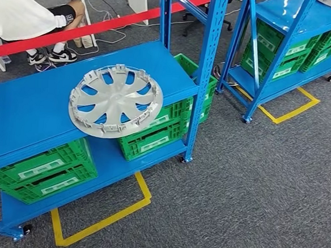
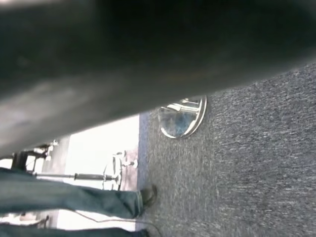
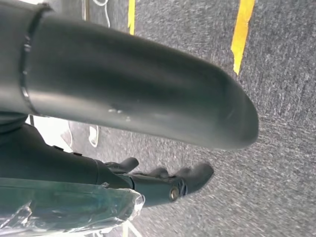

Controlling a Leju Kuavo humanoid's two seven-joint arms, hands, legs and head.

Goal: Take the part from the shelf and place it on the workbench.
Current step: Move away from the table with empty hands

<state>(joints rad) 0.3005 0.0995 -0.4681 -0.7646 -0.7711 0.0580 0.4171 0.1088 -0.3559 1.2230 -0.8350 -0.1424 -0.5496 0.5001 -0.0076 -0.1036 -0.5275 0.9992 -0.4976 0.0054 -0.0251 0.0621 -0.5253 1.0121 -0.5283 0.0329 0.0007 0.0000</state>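
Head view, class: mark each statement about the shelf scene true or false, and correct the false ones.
1. The silver hubcap lies on the near blue shelf. True.
2. The hubcap lies wholly inside the shelf's front edge. False: its rim overhangs that edge.
3. Green crates sit on the level below the hubcap. True.
4. The floor tape is red. False: it is yellow, on grey carpet.
5. A robot hand grips the hubcap. False: nothing touches it.
6. A red barrier tape runs behind the shelf. True.
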